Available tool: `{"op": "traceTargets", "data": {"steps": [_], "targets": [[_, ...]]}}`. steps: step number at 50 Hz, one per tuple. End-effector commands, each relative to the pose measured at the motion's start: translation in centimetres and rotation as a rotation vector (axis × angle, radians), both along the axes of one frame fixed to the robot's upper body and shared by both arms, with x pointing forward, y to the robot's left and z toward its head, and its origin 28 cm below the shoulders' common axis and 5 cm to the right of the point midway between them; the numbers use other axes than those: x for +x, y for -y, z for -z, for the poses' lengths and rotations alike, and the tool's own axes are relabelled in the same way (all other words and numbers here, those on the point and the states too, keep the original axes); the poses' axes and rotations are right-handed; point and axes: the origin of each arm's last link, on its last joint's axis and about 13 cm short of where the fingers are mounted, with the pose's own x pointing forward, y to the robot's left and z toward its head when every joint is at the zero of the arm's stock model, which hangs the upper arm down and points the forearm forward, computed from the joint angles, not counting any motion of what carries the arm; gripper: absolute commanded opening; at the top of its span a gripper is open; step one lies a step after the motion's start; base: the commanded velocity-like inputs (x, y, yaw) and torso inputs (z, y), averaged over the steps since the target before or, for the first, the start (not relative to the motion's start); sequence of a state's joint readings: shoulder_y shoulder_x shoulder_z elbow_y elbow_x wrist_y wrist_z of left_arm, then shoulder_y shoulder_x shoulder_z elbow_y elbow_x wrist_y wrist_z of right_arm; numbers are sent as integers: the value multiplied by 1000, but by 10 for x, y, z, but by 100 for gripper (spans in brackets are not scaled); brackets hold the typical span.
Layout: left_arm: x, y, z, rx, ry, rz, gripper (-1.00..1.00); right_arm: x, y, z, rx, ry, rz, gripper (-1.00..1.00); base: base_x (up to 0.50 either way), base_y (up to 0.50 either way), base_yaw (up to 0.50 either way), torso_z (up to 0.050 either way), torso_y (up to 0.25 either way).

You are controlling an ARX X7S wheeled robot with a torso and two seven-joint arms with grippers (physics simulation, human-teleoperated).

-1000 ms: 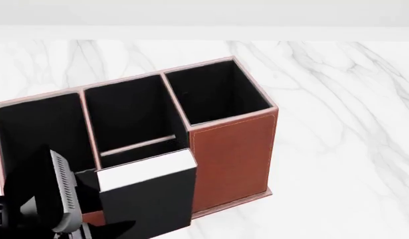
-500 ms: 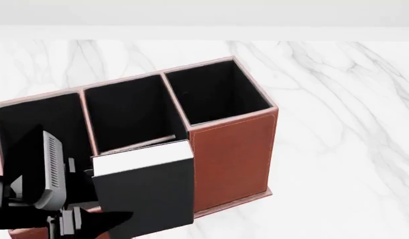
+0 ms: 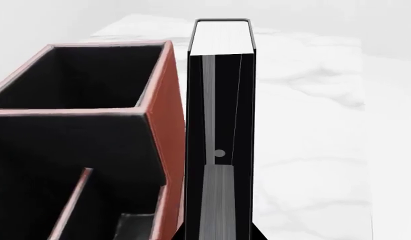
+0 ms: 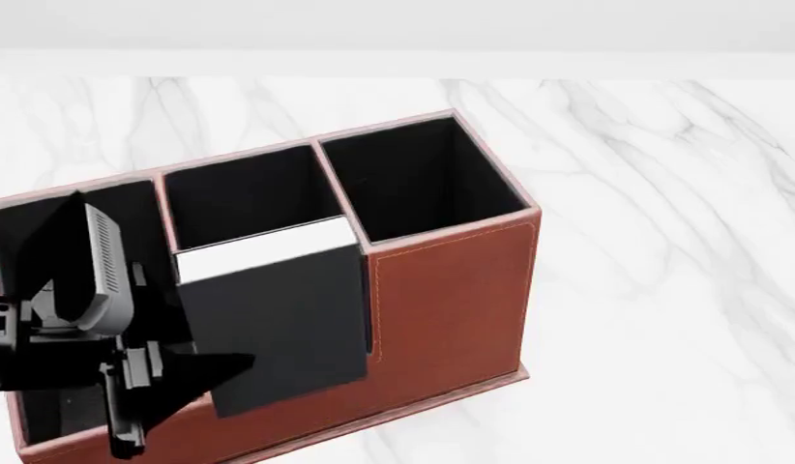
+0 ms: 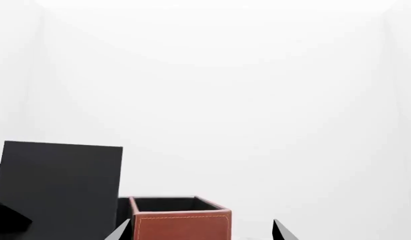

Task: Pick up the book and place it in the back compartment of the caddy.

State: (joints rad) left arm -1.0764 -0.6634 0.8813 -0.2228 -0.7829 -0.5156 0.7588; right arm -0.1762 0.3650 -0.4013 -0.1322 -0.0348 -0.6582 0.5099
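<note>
Clamping the stiff, slab-sided book [image 4: 275, 324] by its lower covers, the left gripper [image 4: 178, 377] holds it upright above the caddy [image 4: 456, 290]; right jaws show parted, empty.

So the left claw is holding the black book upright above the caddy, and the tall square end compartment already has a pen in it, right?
Not quite. The left claw does hold the book upright above the caddy, but the tall end compartment holds no pen: the head view shows only its black lining.
</note>
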Motion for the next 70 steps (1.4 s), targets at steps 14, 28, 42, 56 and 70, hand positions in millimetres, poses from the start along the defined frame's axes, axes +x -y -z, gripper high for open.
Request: {"op": "traceTargets", "data": {"steps": [14, 28, 42, 56, 70], "targets": [[41, -6, -1, -55, -54, -53, -100, 0, 0, 0, -1, 0, -2, 100, 0, 0, 0, 0, 1], [55, -8, 3, -35, -66, -66, -100, 0, 0, 0, -2, 1, -5, 100, 0, 0, 0, 1, 1], [69, -6, 7, 9, -66, -76, -100, 0, 0, 1, -2, -1, -5, 100, 0, 0, 0, 0, 1], [71, -6, 14, 21, -82, -93, -100, 1, -1, 1, -2, -6, -13, 100, 0, 0, 0, 1, 1], [70, -5, 23, -5, -69, -111, -100, 1, -1, 2, -6, -6, -14, 100, 0, 0, 0, 0, 1]]}}
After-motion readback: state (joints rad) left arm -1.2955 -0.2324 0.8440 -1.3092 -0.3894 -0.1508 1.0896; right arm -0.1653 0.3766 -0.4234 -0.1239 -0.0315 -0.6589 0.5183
